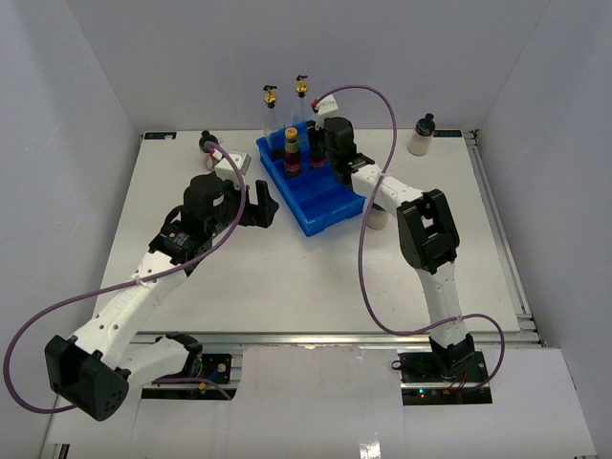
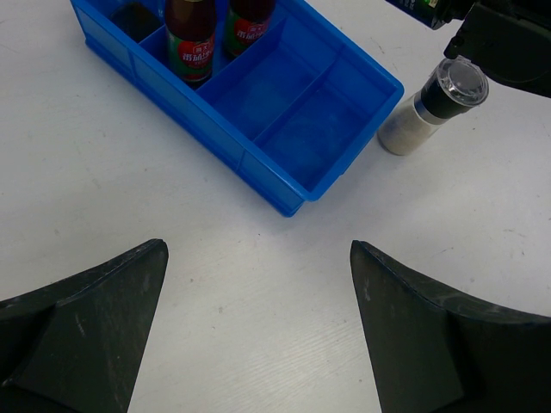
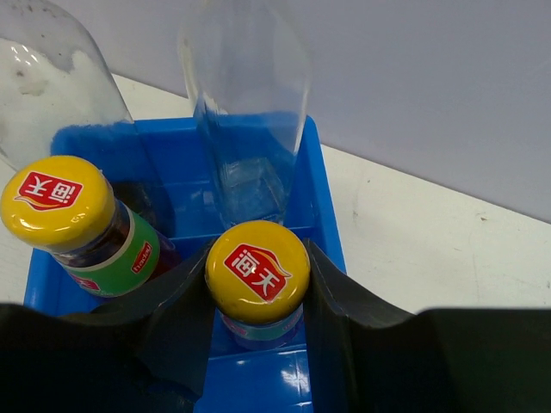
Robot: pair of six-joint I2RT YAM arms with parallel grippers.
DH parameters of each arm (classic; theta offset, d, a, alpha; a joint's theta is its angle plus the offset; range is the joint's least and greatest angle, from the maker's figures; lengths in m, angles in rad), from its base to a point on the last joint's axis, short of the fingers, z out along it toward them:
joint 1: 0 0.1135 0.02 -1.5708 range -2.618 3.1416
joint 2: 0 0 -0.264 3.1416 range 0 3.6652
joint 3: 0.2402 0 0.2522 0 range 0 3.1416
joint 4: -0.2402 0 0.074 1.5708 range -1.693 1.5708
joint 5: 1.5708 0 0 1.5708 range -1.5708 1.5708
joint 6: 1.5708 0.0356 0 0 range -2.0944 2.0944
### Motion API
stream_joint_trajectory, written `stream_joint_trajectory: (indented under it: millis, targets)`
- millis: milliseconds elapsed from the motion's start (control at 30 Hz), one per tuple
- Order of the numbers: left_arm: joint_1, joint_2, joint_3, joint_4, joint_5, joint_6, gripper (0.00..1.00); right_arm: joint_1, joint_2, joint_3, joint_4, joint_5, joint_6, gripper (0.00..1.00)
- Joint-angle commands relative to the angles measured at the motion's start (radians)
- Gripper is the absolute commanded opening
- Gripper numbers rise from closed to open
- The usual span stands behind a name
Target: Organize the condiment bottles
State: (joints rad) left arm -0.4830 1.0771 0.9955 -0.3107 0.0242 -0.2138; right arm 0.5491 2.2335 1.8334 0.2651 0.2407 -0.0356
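The blue tray (image 1: 320, 212) holds two tall clear bottles (image 1: 271, 113) (image 1: 302, 103) in its far compartment. One dark red sauce bottle with a yellow cap (image 1: 292, 153) stands in the middle compartment. My right gripper (image 3: 258, 258) is shut on the yellow cap of the second sauce bottle (image 3: 258, 274), beside the first (image 3: 58, 205) inside the tray (image 3: 320, 185). My left gripper (image 2: 258, 249) is open and empty over bare table near the tray's left side (image 2: 284, 194). One black-capped jar (image 1: 422, 135) stands far right. Another jar (image 2: 435, 101) stands by the tray's near corner.
The tray's two near compartments (image 2: 293, 103) are empty. My right arm (image 1: 426, 229) stretches over the table right of the tray, with the near jar (image 1: 377, 219) partly under it. Purple cables loop over the table. White walls close the table's far and side edges.
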Motion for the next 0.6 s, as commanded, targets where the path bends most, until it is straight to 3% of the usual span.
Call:
stream_joint_trajectory:
  millis: [0, 67, 133, 367, 567]
  targets:
    - [-0.003, -0.017, 0.005, 0.001, -0.003, 0.007, 0.98, -0.015, -0.04, 0.012, 0.163, 0.034, 0.055, 0.31]
    - [-0.003, -0.017, 0.005, 0.001, -0.003, 0.005, 0.98, -0.021, -0.04, 0.012, 0.151, 0.034, 0.065, 0.47]
    - [-0.003, -0.016, 0.005, 0.002, -0.001, 0.007, 0.98, -0.023, -0.037, 0.016, 0.141, 0.03, 0.07, 0.56]
    - [-0.003, -0.008, 0.004, 0.0, -0.009, 0.01, 0.98, -0.031, -0.028, 0.084, 0.047, 0.023, 0.07, 0.77]
    - [-0.003, -0.014, -0.003, 0.005, -0.042, 0.013, 0.98, -0.032, -0.1, 0.072, -0.005, 0.034, 0.04, 0.83]
